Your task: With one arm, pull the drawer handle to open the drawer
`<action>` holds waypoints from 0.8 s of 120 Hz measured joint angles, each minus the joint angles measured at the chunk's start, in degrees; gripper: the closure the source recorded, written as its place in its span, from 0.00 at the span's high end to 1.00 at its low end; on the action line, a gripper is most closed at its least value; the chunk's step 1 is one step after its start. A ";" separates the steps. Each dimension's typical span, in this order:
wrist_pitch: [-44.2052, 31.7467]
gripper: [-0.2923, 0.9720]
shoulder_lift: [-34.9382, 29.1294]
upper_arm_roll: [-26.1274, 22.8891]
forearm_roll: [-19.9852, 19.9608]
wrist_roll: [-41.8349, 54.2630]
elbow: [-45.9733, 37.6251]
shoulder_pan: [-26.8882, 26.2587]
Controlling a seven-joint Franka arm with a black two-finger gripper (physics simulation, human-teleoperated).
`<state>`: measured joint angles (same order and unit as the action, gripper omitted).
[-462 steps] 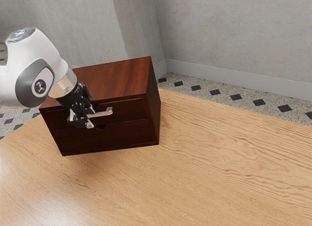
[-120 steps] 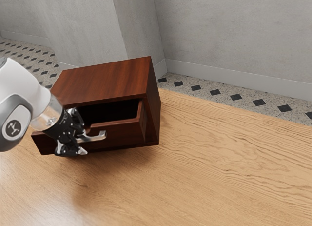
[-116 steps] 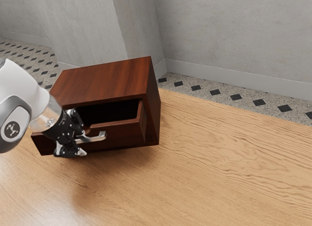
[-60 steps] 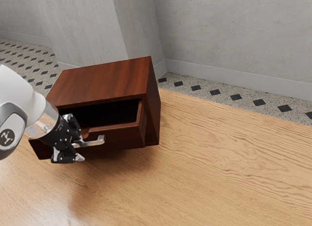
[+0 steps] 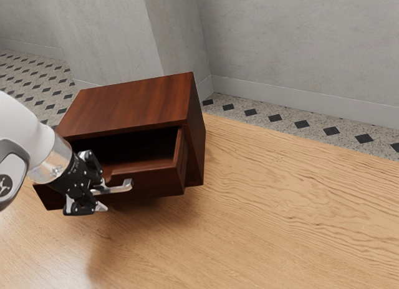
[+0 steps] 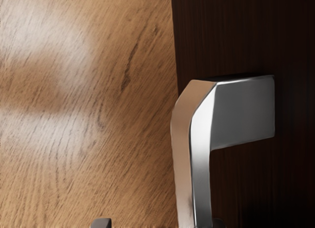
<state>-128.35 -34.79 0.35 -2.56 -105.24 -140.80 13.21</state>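
1. The brown box (image 5: 134, 105) sits on the bench (image 5: 262, 214), near the wall.
2. The drawer (image 5: 153, 173) sticks out of the box toward 8 o'clock in the exterior view. A dark gap shows above it, so you can see inside.
3. The shiny handle (image 5: 120, 187) is on the drawer's front, at the box's 7 o'clock.
4. The claw (image 5: 95, 192) is at the handle's 9 o'clock end. Its two black fingers look open around the handle, one hooked behind it and one off in front.
5. In the wrist view the handle (image 6: 197, 154) stands right in front of the hand, against the dark drawer front (image 6: 236, 41), with the bench (image 6: 74, 114) beside it.
6. I think the main job is mostly done: the drawer is open a good way.
7. What may be left is a little more pulling toward 8 o'clock, if the drawer can slide more. I cannot tell how far it goes.
8. After that, the claw only needs to come off the handle.
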 joint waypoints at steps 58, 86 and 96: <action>-0.28 0.37 -3.12 0.01 0.09 -0.23 -2.63 -0.73; -0.34 0.36 -4.17 -0.02 0.12 -0.29 -3.60 -0.70; -0.36 0.36 -4.79 -0.04 0.11 -0.30 -4.14 -0.73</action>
<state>-128.70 -39.58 0.31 -2.44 -105.54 -144.94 12.48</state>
